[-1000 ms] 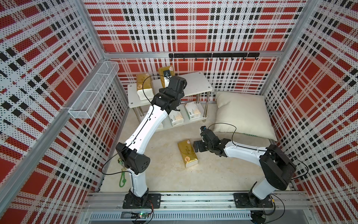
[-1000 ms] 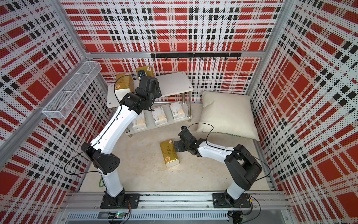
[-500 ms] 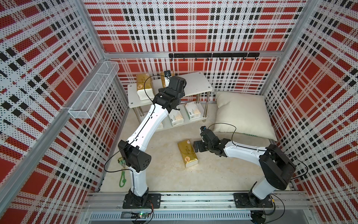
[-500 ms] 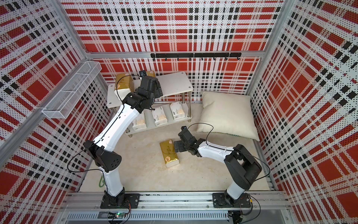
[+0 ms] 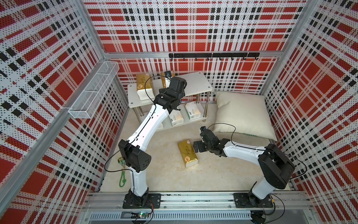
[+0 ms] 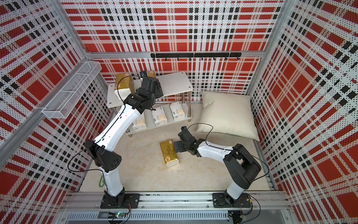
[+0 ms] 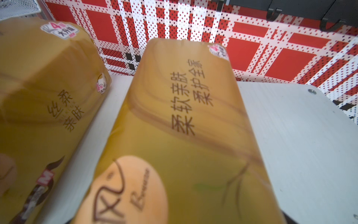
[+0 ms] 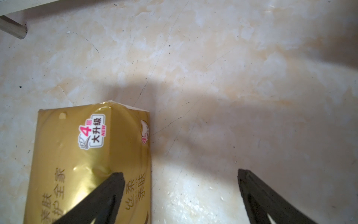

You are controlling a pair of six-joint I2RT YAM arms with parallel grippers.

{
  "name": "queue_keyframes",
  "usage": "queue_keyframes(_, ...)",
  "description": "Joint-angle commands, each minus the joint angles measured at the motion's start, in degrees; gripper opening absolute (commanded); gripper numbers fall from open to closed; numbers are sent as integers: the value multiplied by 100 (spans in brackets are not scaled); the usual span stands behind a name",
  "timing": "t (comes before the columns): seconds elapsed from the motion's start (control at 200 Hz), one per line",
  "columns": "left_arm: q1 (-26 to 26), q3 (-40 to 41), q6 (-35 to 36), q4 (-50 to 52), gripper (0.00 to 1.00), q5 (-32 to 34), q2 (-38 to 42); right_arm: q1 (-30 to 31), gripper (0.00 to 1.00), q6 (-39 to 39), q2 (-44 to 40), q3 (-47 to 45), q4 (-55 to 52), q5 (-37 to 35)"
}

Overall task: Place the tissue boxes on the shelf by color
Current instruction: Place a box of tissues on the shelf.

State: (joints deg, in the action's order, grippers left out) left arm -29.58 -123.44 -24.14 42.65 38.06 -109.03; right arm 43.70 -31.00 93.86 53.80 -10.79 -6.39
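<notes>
1. A cell walled in red, black and white plaid, with a pale marbled floor (image 5: 170, 174); the shelf (image 5: 195, 85) stands against the far wall, a cream pillow (image 5: 242, 114) to its right.
2. Upper board: two gold tissue packs lie side by side at the far left, one at the end (image 5: 144, 86) and the second (image 7: 184, 126) just right of it, close under the left wrist camera. The right half of that board is bare.
3. Lower board: three white packs (image 6: 159, 116) in a row.
4. The left gripper (image 5: 167, 81) is over the second gold pack; whether it is open or gripping I cannot tell.
5. The last gold pack (image 5: 187, 153) lies on the floor, near centre. The right gripper (image 8: 181, 186) hangs wide open at its far end, one finger (image 8: 108, 190) over the pack, the other over bare floor; nothing is held.
6. Judgement: sorting is nearly done. Next, the right claw should centre over the pack, close across its width, and carry it to the bare right part of the upper board.
</notes>
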Motion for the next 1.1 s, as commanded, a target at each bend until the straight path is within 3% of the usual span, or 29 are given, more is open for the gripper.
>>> queue_keyframes(0.0,21,171,-2,18,88,-11,40,15,100,-28,75,51,76,-20)
queue_keyframes(1.097,154,467,88,-121,89,-67,62,15,100,-28,132,60,103,-11)
